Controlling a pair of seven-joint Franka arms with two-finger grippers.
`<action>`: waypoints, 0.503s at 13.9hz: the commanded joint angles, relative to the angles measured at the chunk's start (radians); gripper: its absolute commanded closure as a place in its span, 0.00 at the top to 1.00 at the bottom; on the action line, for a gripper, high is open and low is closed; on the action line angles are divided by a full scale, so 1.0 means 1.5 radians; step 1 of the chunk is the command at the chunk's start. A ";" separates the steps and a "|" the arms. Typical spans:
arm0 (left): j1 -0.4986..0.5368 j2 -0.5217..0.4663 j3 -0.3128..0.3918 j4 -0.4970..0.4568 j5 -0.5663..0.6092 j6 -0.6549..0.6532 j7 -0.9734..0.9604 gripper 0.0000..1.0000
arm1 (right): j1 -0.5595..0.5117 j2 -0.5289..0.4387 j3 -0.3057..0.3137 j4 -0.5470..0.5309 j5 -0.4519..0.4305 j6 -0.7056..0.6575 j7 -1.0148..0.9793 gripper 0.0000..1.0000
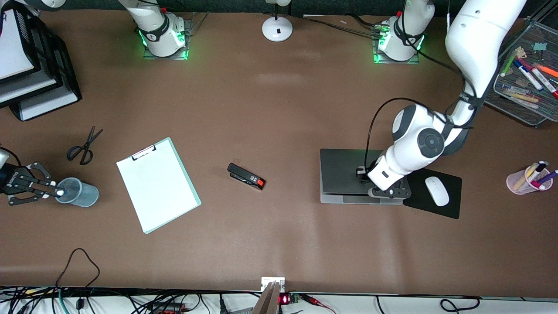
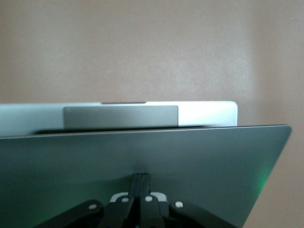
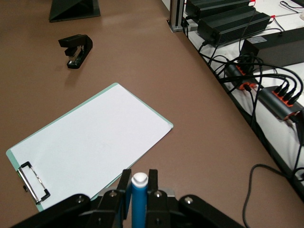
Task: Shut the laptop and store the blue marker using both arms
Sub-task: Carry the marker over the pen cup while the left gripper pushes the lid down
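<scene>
- Laptop [image 1: 344, 176] lies toward the left arm's end of the table, its dark lid partly lowered, still at a slant, so that only a strip of the silver-grey base shows along the edge nearest the front camera; the left wrist view shows the lid [image 2: 142, 156] still raised above the palm rest and trackpad [image 2: 121, 117].
- Left gripper [image 1: 389, 192] rests on the lid near its front edge, fingers together in a closed pinch with nothing between them, pressed against the lid surface.
- Black mousepad [image 1: 449, 205] lies just beside the laptop at about 3 o'clock, with a white mouse [image 1: 437, 191] on it.
- Blue marker [image 3: 138, 202] stands upright between the right gripper's fingers, whitish end up; the right gripper [image 1: 52, 192] is clamped on it over the rim of a clear plastic cup [image 1: 80, 192] at the right arm's end of the table.
- Clipboard [image 1: 157, 184] with white paper lies at about 3 o'clock from the cup, scissors [image 1: 83, 147] at about 12 o'clock from it.
- Black stapler [image 1: 246, 175] sits between the clipboard and the laptop.
- Pink pen cup [image 1: 528, 179] stands at 3 o'clock from the mouse; a wire mesh tray [image 1: 514, 102] of markers lies at about 12 o'clock from that cup.
</scene>
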 commanded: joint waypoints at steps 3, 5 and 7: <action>-0.021 0.060 0.024 0.036 0.089 0.038 -0.001 0.00 | -0.029 0.032 0.010 0.007 0.037 -0.020 -0.039 0.01; -0.022 0.084 0.025 0.044 0.094 0.057 0.000 0.00 | -0.034 0.037 0.009 0.006 0.038 -0.022 -0.018 0.73; -0.034 0.115 0.048 0.046 0.128 0.092 -0.001 0.00 | -0.034 0.037 0.009 0.003 0.028 -0.027 0.047 1.00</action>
